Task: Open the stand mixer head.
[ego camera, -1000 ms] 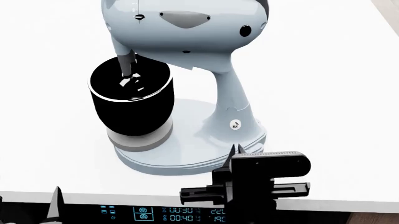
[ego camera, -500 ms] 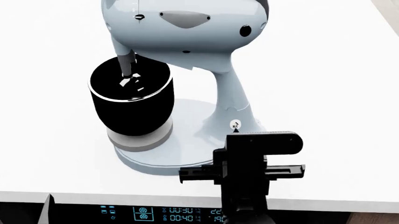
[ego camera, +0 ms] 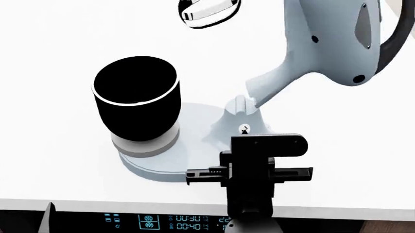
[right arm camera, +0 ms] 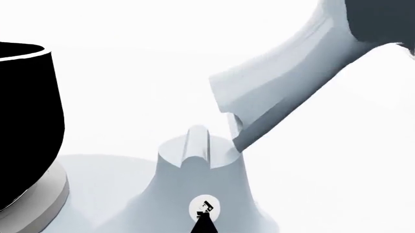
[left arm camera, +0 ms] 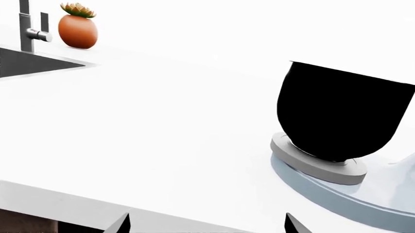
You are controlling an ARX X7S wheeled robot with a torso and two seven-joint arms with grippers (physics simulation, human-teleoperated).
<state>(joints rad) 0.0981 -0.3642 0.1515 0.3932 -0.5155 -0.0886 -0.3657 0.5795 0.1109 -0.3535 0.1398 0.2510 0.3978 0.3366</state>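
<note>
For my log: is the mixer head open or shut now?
Open. The stand mixer head is tilted back off the neck, clear of the black bowl.

The mixer head (ego camera: 331, 41) is glossy pale blue-grey with small dark knobs. It sits in the upper right of the head view, tilted up and back, its narrow end just above the stub of the neck, clear of the bowl.
</note>
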